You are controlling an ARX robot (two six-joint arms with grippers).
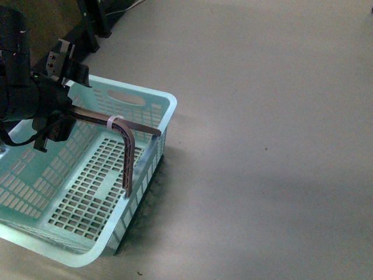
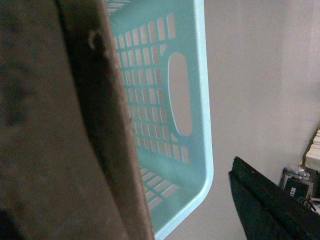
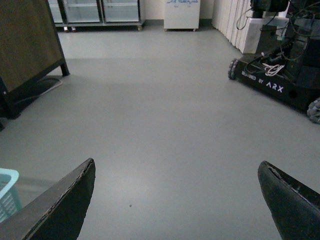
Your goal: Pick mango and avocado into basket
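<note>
Brown ribbed handle meeting the left hand above the basket; right hand over the grey floor.
Left hand: the left wrist view shows 1 black finger, apart from the handle, which crosses close to the lens and hides the other, so whether the hand is spread or clamped cannot be told. From the hand the handle runs level across the basket, carries a white tie, then bends down to the right-hand wall. The light teal basket, slotted in walls and bottom, stands on the floor at the lower left of the front view. Right hand: 2 fingers wide apart, holding nothing, a basket corner beside 1 of them.
</note>
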